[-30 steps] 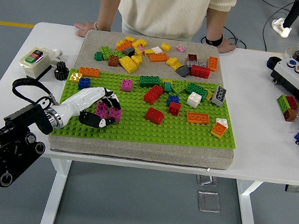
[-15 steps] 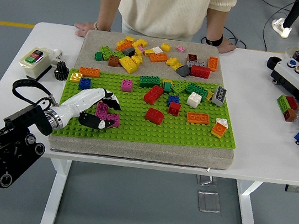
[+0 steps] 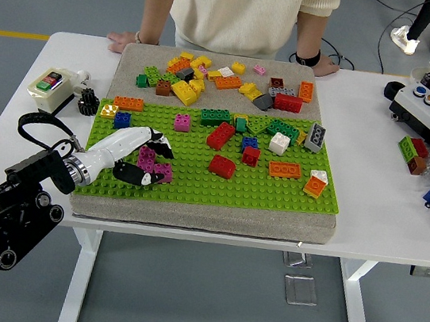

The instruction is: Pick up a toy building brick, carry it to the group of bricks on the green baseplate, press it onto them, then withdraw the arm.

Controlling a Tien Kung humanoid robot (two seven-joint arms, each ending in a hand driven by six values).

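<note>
Head view, lower left: my left hand (image 3: 137, 158) is curled round the magenta bricks (image 3: 154, 164) on the green baseplate (image 3: 259, 190). I judge them light, rigid and slick; grip the flat sides.

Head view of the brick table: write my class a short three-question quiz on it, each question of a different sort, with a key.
1. True or false: the left hand is at the magenta bricks on the green baseplate.
2. Multiple choice: the loose pile of bricks lies (A) beyond the baseplate's far edge, (B) on the floor, (C) in the person's hands.
3. Fill in: the person's hands rest on the ____.

Key: 1 true; 2 A; 3 table.
</note>
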